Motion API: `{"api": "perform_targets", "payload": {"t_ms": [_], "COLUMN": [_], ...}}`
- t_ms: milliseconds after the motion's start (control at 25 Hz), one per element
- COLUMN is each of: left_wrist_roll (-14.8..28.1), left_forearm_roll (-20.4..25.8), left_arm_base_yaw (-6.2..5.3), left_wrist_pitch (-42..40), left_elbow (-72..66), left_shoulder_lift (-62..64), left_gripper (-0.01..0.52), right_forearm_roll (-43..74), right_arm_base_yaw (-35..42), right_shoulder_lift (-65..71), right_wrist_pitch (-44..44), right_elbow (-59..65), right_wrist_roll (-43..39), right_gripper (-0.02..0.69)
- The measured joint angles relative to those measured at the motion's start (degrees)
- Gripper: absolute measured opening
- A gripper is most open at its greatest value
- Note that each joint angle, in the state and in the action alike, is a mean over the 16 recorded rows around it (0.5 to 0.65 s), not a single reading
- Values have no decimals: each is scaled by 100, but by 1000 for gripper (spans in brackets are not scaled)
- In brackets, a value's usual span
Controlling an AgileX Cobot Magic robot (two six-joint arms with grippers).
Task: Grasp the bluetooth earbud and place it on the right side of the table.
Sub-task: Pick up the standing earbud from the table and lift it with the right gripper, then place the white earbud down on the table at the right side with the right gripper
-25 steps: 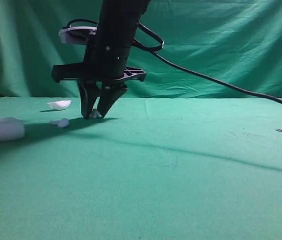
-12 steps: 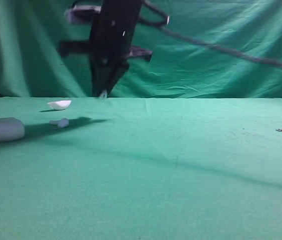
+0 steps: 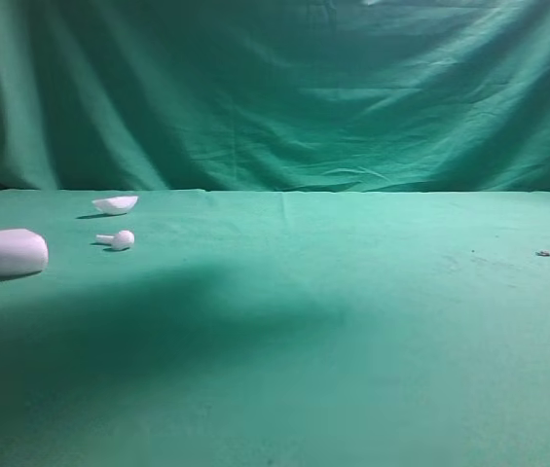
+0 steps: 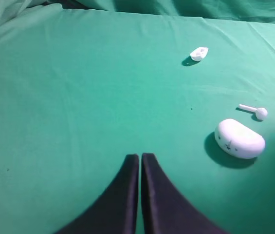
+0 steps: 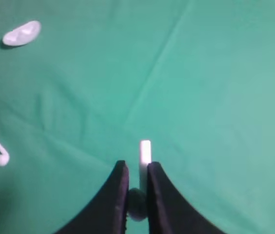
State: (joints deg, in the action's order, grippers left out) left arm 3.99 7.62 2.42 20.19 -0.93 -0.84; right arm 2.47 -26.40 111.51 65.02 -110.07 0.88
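Two black fingers of the right gripper [image 5: 137,192] are clamped on the earbud [image 5: 144,152], whose white stem sticks out past the tips, high above the table [image 5: 215,97]. Ahead and to the left of this gripper, a second earbud [image 5: 0,153] lies on the cloth, and farther ahead is a white shell piece [image 5: 21,33]. The left gripper [image 4: 140,165] has its fingers pressed together on nothing, with the white case [image 4: 239,139] ahead to its right.
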Motion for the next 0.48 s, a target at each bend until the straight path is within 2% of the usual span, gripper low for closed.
{"api": "perform_targets", "payload": {"t_ms": [200, 480], "left_wrist_roll": [0, 0], "left_forearm_roll": [0, 0], "left_arm_base_yaw": [0, 0], "left_wrist_pitch": [0, 0], "left_elbow": [0, 0], "left_shoulder_lift": [0, 0], "left_gripper": [0, 0], "right_forearm_roll": [25, 75], "right_arm_base_yaw": [682, 1272], "right_shoulder_lift": [-921, -1695], "right_wrist_pitch": [-370, -1806], "right_elbow": [1491, 4029], "right_wrist_roll": [-143, -258], "right_gripper": [76, 76]}}
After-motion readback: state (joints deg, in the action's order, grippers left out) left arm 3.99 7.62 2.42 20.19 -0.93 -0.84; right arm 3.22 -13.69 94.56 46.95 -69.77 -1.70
